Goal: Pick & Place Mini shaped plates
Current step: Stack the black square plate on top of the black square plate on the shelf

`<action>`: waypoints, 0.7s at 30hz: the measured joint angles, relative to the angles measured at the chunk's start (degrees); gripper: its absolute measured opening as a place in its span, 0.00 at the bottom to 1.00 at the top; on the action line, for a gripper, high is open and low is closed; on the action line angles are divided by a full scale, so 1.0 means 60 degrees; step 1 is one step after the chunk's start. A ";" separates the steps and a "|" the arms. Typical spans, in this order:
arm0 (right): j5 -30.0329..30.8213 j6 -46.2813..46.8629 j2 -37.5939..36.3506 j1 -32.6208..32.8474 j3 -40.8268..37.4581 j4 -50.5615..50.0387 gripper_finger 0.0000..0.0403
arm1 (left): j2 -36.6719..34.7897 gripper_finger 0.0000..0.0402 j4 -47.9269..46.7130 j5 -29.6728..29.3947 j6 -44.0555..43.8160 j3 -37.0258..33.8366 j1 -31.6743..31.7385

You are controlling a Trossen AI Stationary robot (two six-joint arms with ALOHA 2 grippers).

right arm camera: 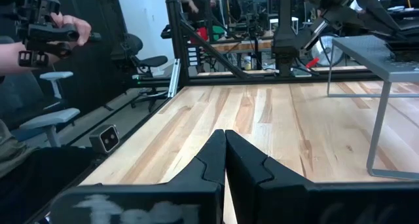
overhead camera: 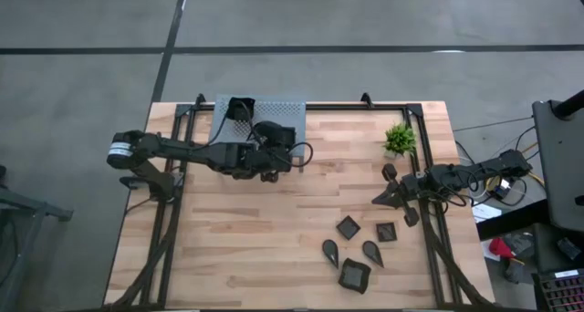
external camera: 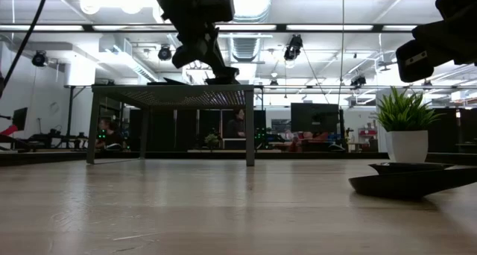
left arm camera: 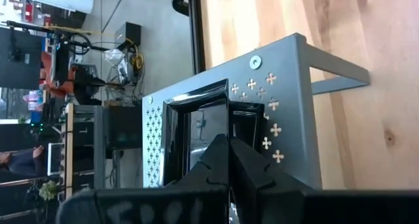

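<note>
A grey perforated stand (overhead camera: 292, 111) sits at the table's far edge. My left gripper (overhead camera: 272, 148) reaches over it and is shut on a black square plate (left arm camera: 196, 119), which rests on the stand's top (external camera: 222, 77). A second black plate (left arm camera: 250, 119) lies beside it, and another dark plate (overhead camera: 239, 107) sits near the stand's far left corner. Several more mini shaped plates lie on the wood at the near right, among them a diamond plate (overhead camera: 349, 226) and a teardrop plate (overhead camera: 330, 250). My right gripper (overhead camera: 385, 199) waits shut at the right edge, above the table (right arm camera: 224, 133). My left gripper has its shut fingertips (left arm camera: 219, 152) on the square plate's near rim (left arm camera: 228, 122), which runs straight into the seam between the fingers. The fingers slant down onto it from the table's near side. The plate's underside lies on the stand's top.
A small green plant in a white pot (overhead camera: 399, 140) stands at the far right. Two small plates (overhead camera: 390, 171) (overhead camera: 411, 216) lie close to my right gripper. Bare wood stretches across the table's middle and near left (overhead camera: 237, 239). A person's hand (right arm camera: 62, 27) shows beyond the table.
</note>
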 joint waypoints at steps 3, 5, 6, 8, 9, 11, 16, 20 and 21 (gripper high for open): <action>0.0000 0.0000 0.0000 0.0000 0.0004 0.0000 0.02 | -0.0004 0.05 -0.0021 0.0042 -0.0042 0.0000 0.0000; 0.0000 0.0000 0.0000 0.0000 0.0002 0.0000 0.02 | -0.0004 0.09 -0.0053 0.0035 -0.0042 0.0000 0.0000; 0.0000 0.0000 0.0000 0.0000 0.0002 0.0000 0.02 | -0.0004 0.11 -0.0049 -0.0023 -0.0042 0.0000 0.0000; 0.0000 0.0000 0.0000 0.0000 0.0000 0.0000 0.02 | -0.0004 0.15 -0.0064 -0.0302 -0.0045 0.0000 0.0000; 0.0000 0.0000 0.0000 0.0000 0.0000 0.0000 0.02 | -0.0004 0.17 -0.0062 -0.0432 -0.0045 0.0000 0.0000; 0.0000 0.0000 0.0000 0.0000 0.0000 0.0000 0.02 | -0.0004 0.20 -0.0063 -0.0641 -0.0046 0.0000 -0.0001; 0.0000 0.0000 0.0000 0.0000 0.0003 0.0000 0.02 | -0.0047 0.22 -0.0064 -0.0792 -0.0020 0.0000 -0.0036; 0.0000 0.0000 0.0000 0.0000 0.0000 0.0000 0.02 | -0.0089 0.21 -0.0123 -0.0788 0.0009 0.0000 -0.0069; 0.0000 0.0000 0.0000 0.0000 0.0000 0.0000 0.02 | -0.0122 0.21 -0.0189 -0.0792 0.0009 0.0000 -0.0085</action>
